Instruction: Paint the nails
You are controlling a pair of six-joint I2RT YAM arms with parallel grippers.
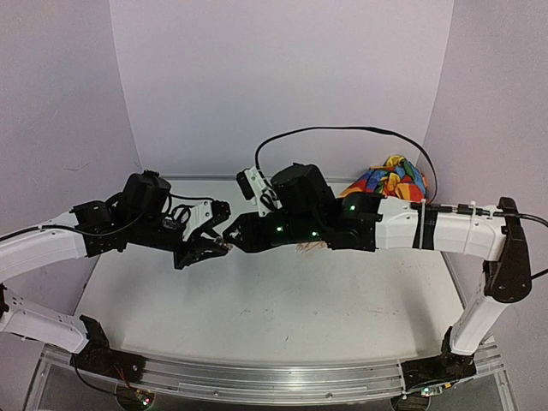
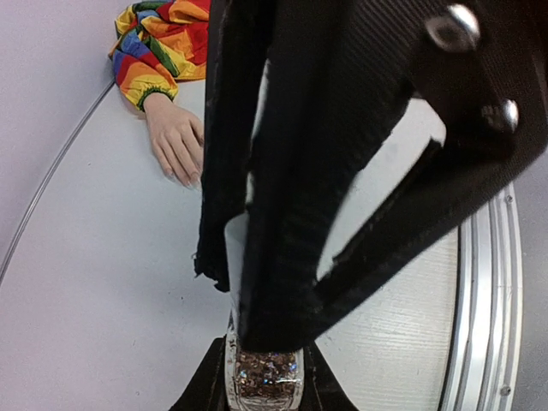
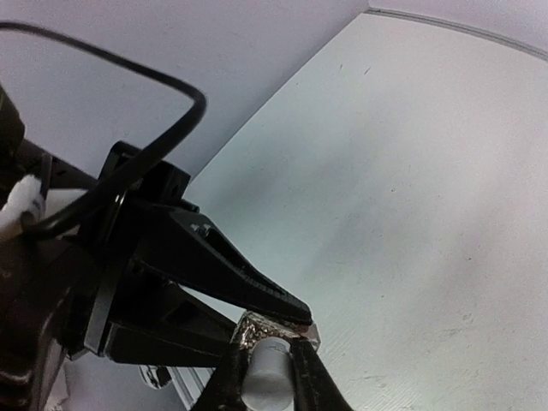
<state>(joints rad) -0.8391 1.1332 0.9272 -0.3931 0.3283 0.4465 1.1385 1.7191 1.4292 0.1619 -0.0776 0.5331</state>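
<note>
Left wrist view: clamps polish bottle (image 2: 264, 381) in left gripper (image 2: 264, 390), pinches cap (image 3: 265, 370) in right gripper (image 3: 268, 384), apparently uncapping; next, must reach nails (image 2: 184, 176) at eleven o'clock.

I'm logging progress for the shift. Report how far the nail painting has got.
Done: the left gripper is shut on the small clear bottle of glittery polish. In hand: the right gripper pinches its white cap, which looks seated on the bottle, not yet off. Left: all the nails of the peach mannequin hand in the rainbow patchwork sleeve, which look bare from here.
</note>
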